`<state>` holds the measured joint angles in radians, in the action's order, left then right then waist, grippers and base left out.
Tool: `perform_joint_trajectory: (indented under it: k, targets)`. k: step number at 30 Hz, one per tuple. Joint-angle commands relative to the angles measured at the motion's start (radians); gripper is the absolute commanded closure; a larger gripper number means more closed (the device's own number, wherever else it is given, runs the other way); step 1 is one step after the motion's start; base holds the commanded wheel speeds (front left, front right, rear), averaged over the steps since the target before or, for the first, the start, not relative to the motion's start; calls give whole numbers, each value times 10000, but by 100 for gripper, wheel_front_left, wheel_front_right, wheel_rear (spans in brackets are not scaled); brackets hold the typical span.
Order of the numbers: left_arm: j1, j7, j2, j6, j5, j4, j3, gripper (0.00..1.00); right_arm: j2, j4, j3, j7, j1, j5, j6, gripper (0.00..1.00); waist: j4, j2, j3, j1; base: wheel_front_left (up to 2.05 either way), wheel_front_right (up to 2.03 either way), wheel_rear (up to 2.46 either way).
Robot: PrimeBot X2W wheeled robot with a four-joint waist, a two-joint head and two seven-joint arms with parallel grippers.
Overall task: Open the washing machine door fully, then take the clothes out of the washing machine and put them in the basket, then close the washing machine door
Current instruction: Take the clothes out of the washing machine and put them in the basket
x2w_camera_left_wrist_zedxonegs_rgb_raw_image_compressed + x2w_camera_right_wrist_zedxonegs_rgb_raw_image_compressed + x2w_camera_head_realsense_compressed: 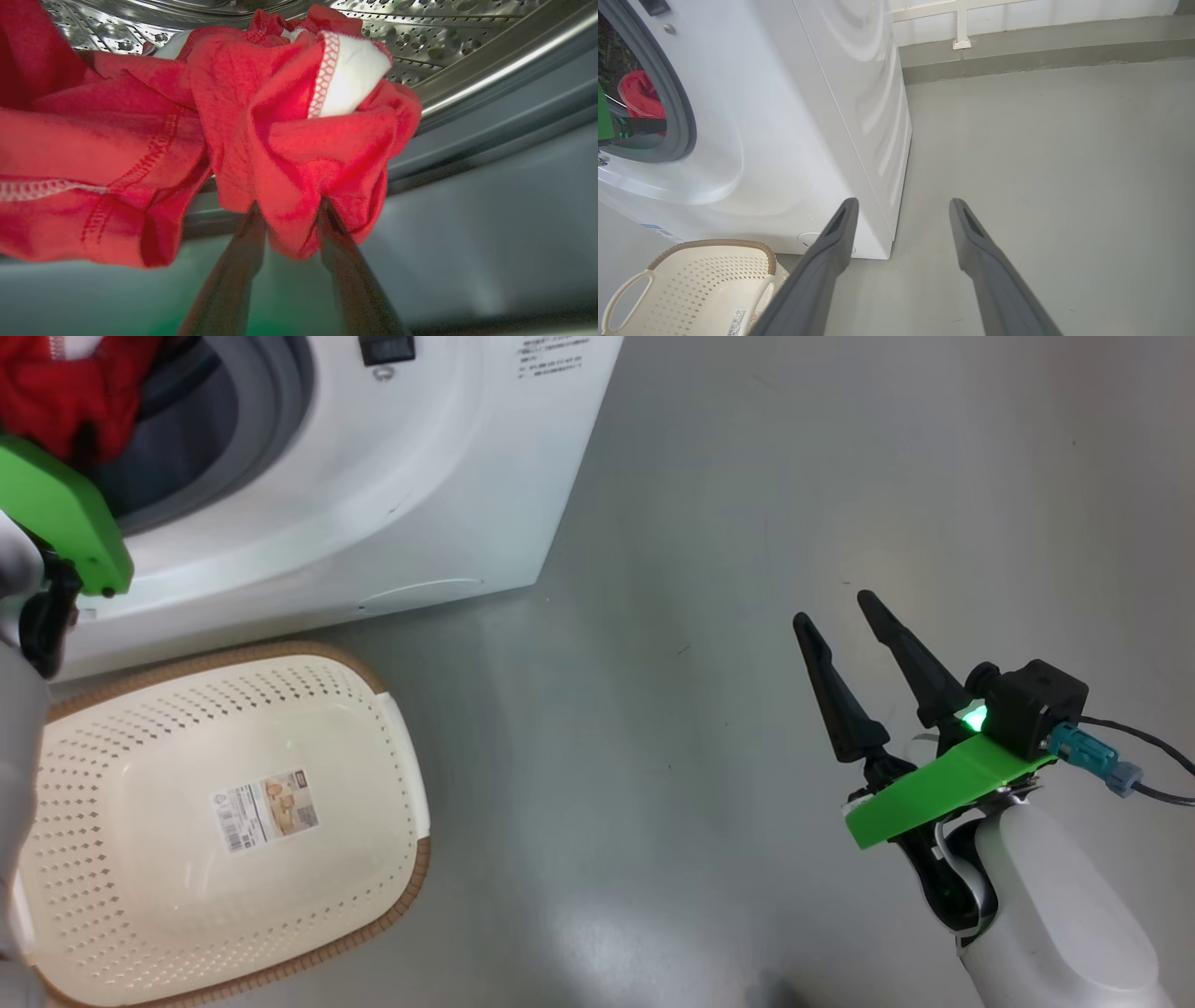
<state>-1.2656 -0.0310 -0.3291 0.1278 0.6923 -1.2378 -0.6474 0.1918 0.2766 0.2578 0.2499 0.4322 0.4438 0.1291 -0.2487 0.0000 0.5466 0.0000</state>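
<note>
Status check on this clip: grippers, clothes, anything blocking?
Left gripper shut on the clothes in the washing machine opening. Right gripper open, idle over floor. Basket in front, no clothes in it yet.

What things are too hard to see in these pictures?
- Head view: writing on the basket label, too small.
- Left wrist view: how many clothes; bunched, cut off at the left edge.
- Right wrist view: inside the washing machine, dark and cut off at the edge.
</note>
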Motion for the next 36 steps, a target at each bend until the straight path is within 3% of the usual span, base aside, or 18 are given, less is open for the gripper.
perform_joint_trajectory:
  k: [1,17,25,31,36]
  targets:
    - [-288,142,-379,29,184,91,96,100,7,-213,125,118,-75,33,16,0,24,0,-27,0,0,0,0]
    - [1542,2417,7,29,2144,1461,55,100,324,-28,-255,118,-543,-52,16,0,887,0,-1517,0,0,0,0]
    - [2871,2901,75,29,2852,2250,55,100,533,90,-560,118,-1323,-54,16,0,1508,0,-2531,0,0,0,0]
    - [3622,2923,-60,29,2599,3332,902,100,640,88,-730,118,-1673,-29,16,0,1812,0,-2940,0,0,0,0]
    - [4839,2925,20,29,1763,4594,2253,100,683,82,-879,118,-1999,-25,16,0,2036,0,-3346,0,0,0,0]
